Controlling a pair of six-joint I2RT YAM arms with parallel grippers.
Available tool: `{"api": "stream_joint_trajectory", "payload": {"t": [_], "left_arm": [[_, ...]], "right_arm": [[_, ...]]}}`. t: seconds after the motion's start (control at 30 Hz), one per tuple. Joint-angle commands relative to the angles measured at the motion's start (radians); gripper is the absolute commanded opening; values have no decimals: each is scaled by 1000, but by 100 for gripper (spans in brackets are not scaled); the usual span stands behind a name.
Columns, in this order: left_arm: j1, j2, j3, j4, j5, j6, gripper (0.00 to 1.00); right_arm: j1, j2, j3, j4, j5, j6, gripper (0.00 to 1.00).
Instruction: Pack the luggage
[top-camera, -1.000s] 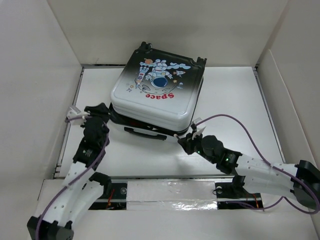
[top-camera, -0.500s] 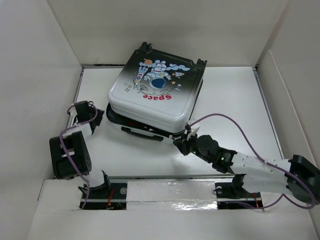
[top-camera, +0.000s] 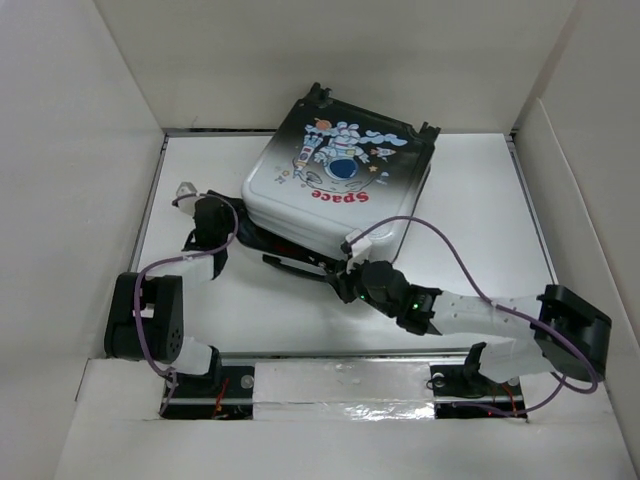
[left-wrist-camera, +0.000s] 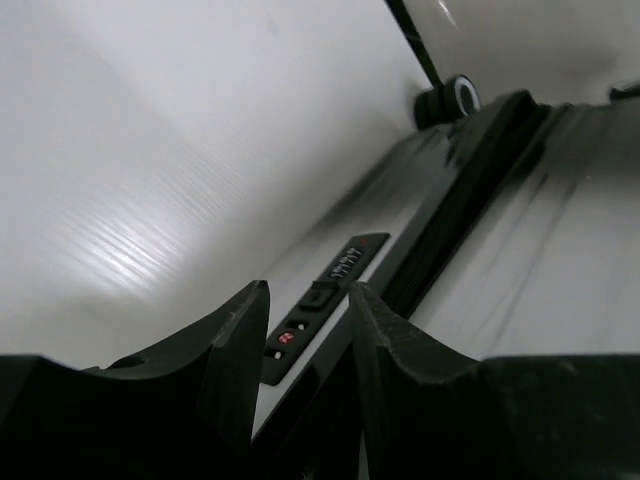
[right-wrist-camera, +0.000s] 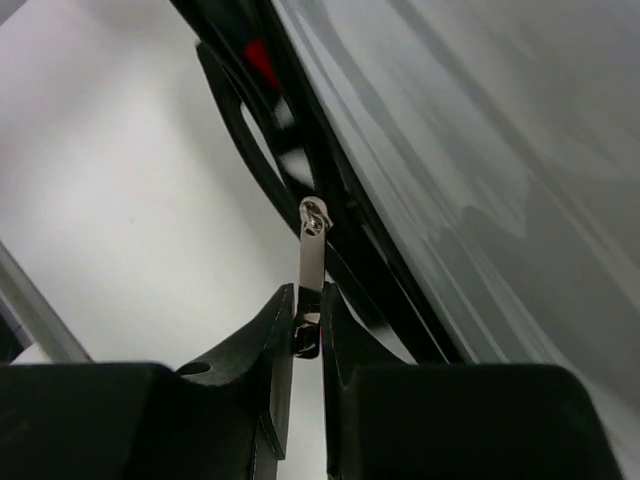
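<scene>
— Pinching what, that right gripper (right-wrist-camera: 307, 322)?
— A slim silver zipper pull (right-wrist-camera: 312, 250) on the black-to-white hard-shell suitcase (top-camera: 340, 190), lying on the white table (top-camera: 480, 200). Meanwhile the left gripper (left-wrist-camera: 305, 325) stands part-open by its black lock panel (left-wrist-camera: 325, 290), holding nothing.
— Zipping shut, I'd say; next, drag along the seam.

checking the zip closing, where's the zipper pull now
In the right wrist view the zipper pull sits centre frame, pinched by the right end effector against the luggage, beside its carry handle.

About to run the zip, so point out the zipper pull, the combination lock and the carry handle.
zipper pull (right-wrist-camera: 312, 255): right wrist view, middle of the metal tab.
combination lock (left-wrist-camera: 322, 296): left wrist view, centre of its black panel.
carry handle (top-camera: 297, 266): top external view, middle of the black grip.
</scene>
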Motion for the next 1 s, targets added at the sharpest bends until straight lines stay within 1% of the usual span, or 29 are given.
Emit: {"api": "stream_joint_trajectory", "payload": {"t": [0.0,0.03,0.07,0.1,0.13,0.17,0.3,0.33,0.4,0.47,0.57,0.63,0.67,0.7,0.73,0.77,0.8,0.83,0.87,0.9,0.93,0.97], "left_arm": [[-235,-11,-83,146,257,-112,35],[-235,-7,-98,177,266,-143,35],[-235,-1,-125,209,275,-154,35],[-246,-2,-142,225,287,-164,35],[-246,-7,-159,243,292,-172,35],[-255,-17,-196,269,292,-184,35],[-275,-56,-290,318,265,-209,35],[-275,-63,-307,341,266,-209,35],[-275,-91,-333,328,246,-195,35],[-257,-126,-359,340,252,-165,35],[-234,-198,-373,267,228,-117,35],[-234,-240,-374,231,173,-91,36],[-234,-272,-364,188,157,-80,36],[-234,-283,-357,174,140,-70,36],[-234,-290,-350,165,136,-60,36],[-234,-300,-336,148,131,-48,36],[-234,-301,-327,144,131,-40,36],[-234,-301,-318,136,131,-34,36],[-234,-304,-301,113,98,-22,36],[-234,-306,-296,113,93,-17,36],[-234,-307,-293,113,94,-14,36],[-234,-306,-285,113,96,-13,36]], "right_arm": [[93,106,174,130,-223,-12,0],[105,141,216,133,-254,-18,0],[117,183,317,127,-299,-24,0],[117,254,374,108,-336,-41,0],[132,286,429,88,-379,-50,0],[155,315,527,79,-393,-58,0],[174,454,695,41,-421,-69,0],[174,489,703,53,-430,-64,0],[174,494,691,88,-435,-43,0],[174,488,691,47,-424,-55,0],[174,449,656,18,-403,-73,0],[174,418,628,-19,-400,-77,0],[174,398,599,-40,-403,-70,4],[174,346,587,-66,-416,-90,41],[174,309,576,-127,-413,-104,57],[174,266,555,-157,-394,-115,67],[174,170,550,-191,-362,-150,78],[162,118,550,-279,-284,-171,81],[139,65,550,-327,-239,-185,82],[116,13,547,-372,-179,-194,75],[82,-89,536,-437,-77,-196,66],[35,-140,519,-459,-41,-192,54]]}}
